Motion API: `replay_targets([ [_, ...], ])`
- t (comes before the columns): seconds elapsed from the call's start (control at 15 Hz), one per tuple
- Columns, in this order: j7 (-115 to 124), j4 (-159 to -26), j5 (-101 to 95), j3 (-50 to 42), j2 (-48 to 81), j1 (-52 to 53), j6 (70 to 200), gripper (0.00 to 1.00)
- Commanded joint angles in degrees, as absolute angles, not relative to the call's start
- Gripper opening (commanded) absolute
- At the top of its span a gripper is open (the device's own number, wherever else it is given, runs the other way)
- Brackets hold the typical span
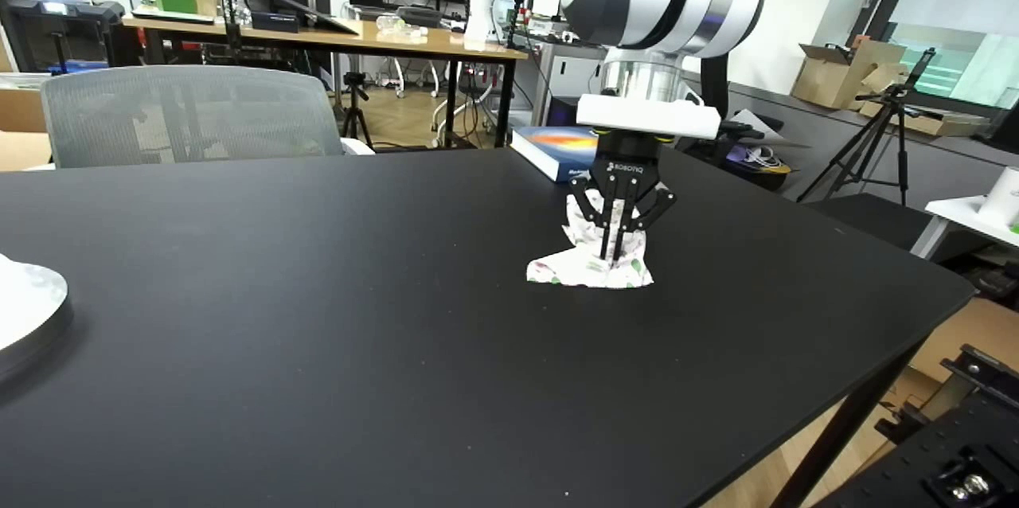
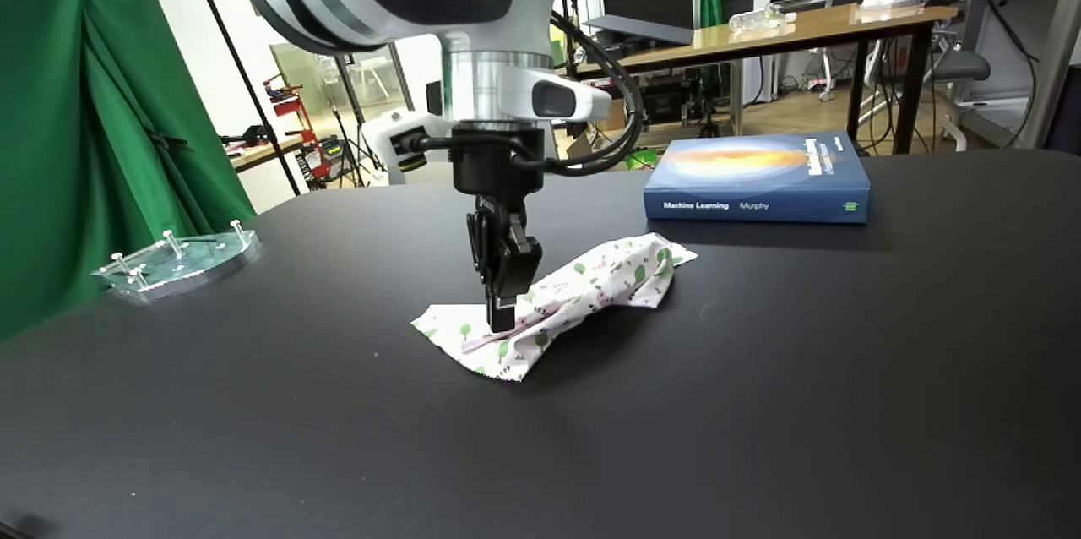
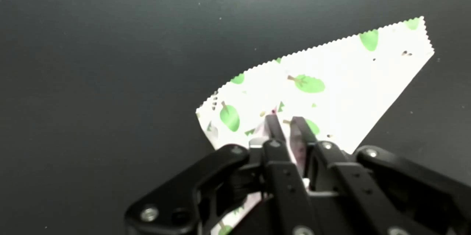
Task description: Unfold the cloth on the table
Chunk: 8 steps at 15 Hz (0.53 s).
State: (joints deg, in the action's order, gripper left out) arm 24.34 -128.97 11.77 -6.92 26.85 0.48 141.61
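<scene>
One crumpled white cloth printed with green trees [image 2: 591, 285] lies beneath our black end effector [image 2: 501, 322], its long axis, in an exterior view, running toward the thick blue book [image 2: 756, 180] at far right on the matte black desk [image 2: 760, 404]. We see narrowly parted fingers [image 3: 276, 128] but cannot tell whether they pinch cloth. Near left, we judge, has more room.
</scene>
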Motion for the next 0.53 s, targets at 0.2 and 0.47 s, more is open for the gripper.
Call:
replay_targets([
  [0.2, 25.2, -128.8, 10.2, -6.8, 26.2, 2.2, 144.9, 0.67],
  [0.47, 25.3, -128.9, 9.9, -6.7, 26.4, 3.0, 145.3, 0.93],
])
